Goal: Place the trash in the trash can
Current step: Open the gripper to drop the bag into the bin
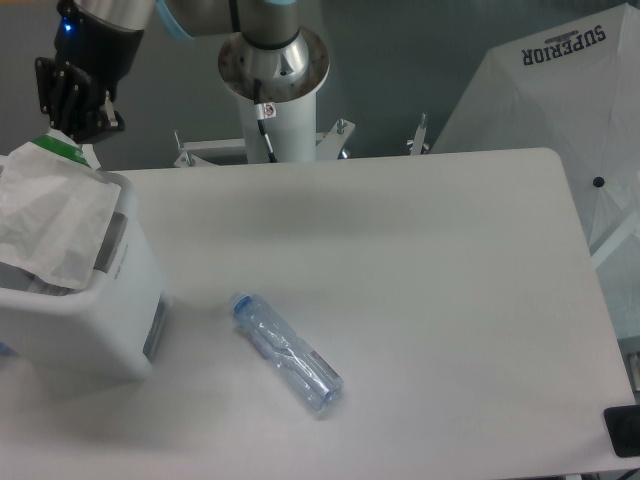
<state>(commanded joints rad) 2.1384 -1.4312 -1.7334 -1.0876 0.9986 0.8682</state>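
Observation:
The trash can (95,335) is a white boxy bin at the table's left edge. A translucent whitish plastic bag (45,215) with a green edge strip hangs over the bin's opening and covers most of it. My gripper (68,128) is above the bin's back edge, shut on the bag's green top. A small clear plastic bottle (287,352) with bluish ends lies on its side on the table, to the right of the bin and apart from it.
The arm's white base column (275,100) stands behind the table's far edge. White umbrella-like fabric (560,110) with black lettering fills the upper right. A dark object (622,432) sits at the lower right corner.

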